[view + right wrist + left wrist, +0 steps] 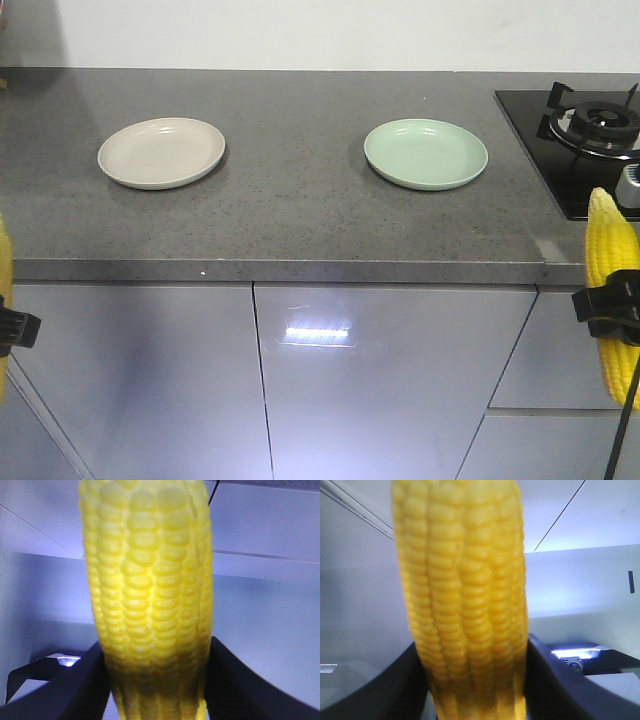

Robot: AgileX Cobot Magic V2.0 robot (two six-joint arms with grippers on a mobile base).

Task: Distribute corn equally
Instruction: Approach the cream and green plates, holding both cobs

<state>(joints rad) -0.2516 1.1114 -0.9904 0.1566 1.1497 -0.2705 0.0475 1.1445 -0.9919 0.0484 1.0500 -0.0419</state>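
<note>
Two yellow corn cobs are held upright at the counter's front edge, their tops above it. One corn cob (pixel 610 275) stands at the far right of the front view, with my right gripper (pixel 612 312) shut on its middle; it fills the right wrist view (pixel 150 595). The other corn cob (pixel 4 270) shows as a sliver at the left edge, pinched by my left gripper (pixel 12 328), and fills the left wrist view (pixel 462 600). A beige plate (pixel 161 152) and a green plate (pixel 426 153) lie bare on the counter.
The grey stone counter (pixel 290 215) runs across the view, its front edge above glossy grey cabinet doors (pixel 380 380). A black gas hob (pixel 585 135) with a burner sits at the counter's right end, right of the green plate.
</note>
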